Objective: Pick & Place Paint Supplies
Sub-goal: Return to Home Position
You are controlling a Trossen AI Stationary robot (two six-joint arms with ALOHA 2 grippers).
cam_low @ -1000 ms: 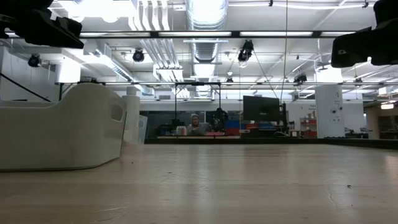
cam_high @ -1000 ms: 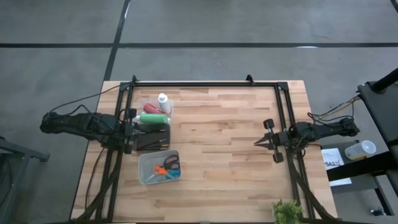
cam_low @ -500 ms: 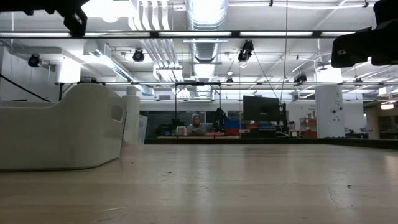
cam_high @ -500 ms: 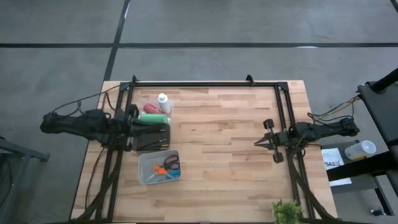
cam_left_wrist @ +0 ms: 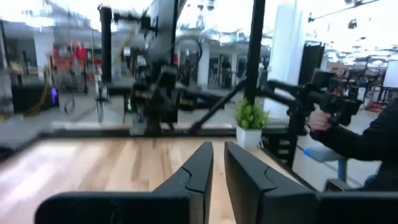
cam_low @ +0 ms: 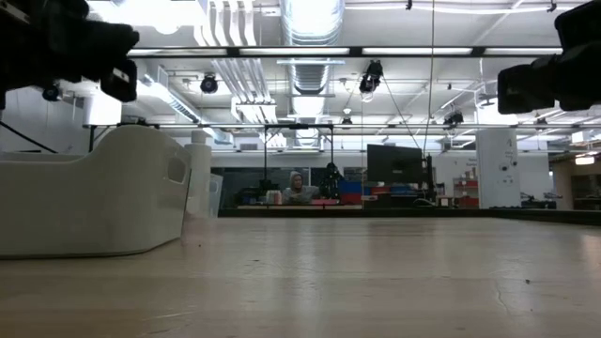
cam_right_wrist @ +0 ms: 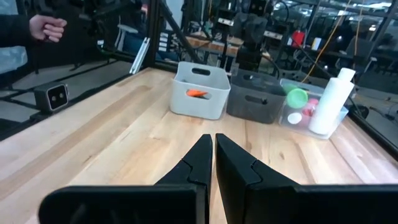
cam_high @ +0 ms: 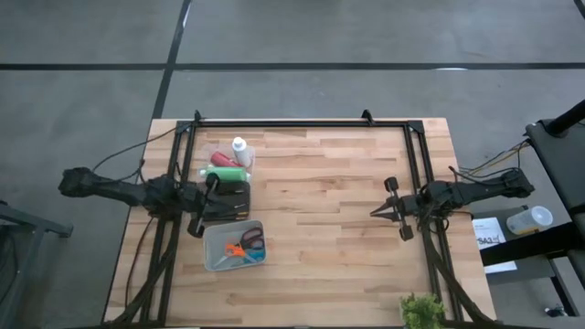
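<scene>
Three paint bottles sit in a clear container (cam_high: pixel 216 151) at the table's far left. The white one (cam_high: pixel 239 146) stands upright. The green one (cam_high: pixel 224 174) and the red one (cam_high: pixel 219 158) lie beside it. In the right wrist view they show as white (cam_right_wrist: pixel 329 96), green (cam_right_wrist: pixel 297 97) and red (cam_right_wrist: pixel 292 117). My left gripper (cam_high: pixel 227 198) hangs level over a dark bin (cam_high: pixel 239 208), its fingers (cam_left_wrist: pixel 199 171) a narrow gap apart with nothing between them. My right gripper (cam_high: pixel 376 210) waits shut and level near the right edge.
A pale bin (cam_high: pixel 216 260) with orange and blue items stands near the dark bin. A black frame (cam_high: pixel 302 122) rims the table. A small plant (cam_high: pixel 420 311) sits at the near right corner. People stand beyond the table's edges (cam_left_wrist: pixel 373 137), (cam_right_wrist: pixel 43 28).
My left gripper has tipped up from slanting downward to level, rolled somewhat, and stayed at about the same height over the dark bin. Its finger gap looks unchanged. My right arm has dipped slightly.
</scene>
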